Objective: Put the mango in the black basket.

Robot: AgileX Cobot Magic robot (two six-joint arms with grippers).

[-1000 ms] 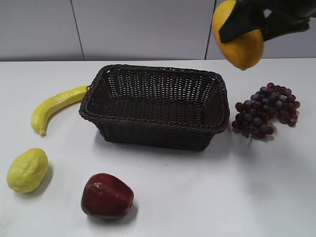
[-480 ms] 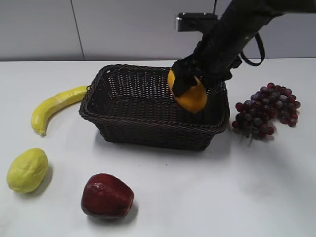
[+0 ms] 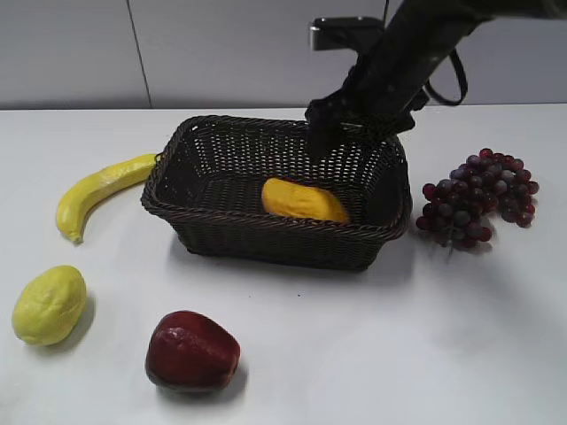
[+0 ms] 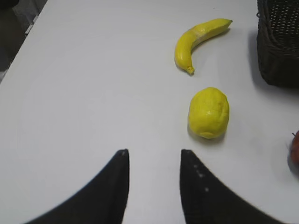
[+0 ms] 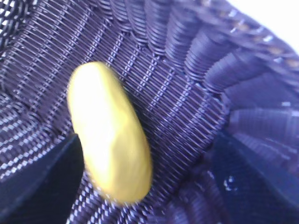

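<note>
The orange-yellow mango (image 3: 304,200) lies on its side on the floor of the black basket (image 3: 221,226), right of the middle. It also shows in the right wrist view (image 5: 110,133), resting on the woven basket floor (image 5: 177,93). My right gripper (image 3: 341,133) hangs open and empty over the basket's back right part, above the mango; its fingers stand apart (image 5: 149,182) on either side of the fruit. My left gripper (image 4: 153,161) is open and empty over bare table, far left of the basket.
A banana (image 3: 96,190) lies left of the basket, a lemon (image 3: 49,304) at front left, a dark red apple (image 3: 191,351) in front. Purple grapes (image 3: 478,197) lie right of the basket. The left wrist view shows the banana (image 4: 198,39) and lemon (image 4: 209,112).
My right gripper carried the mango down from high at the right into the basket and let it go. The mango now lies on the basket floor and the gripper sits above it.
</note>
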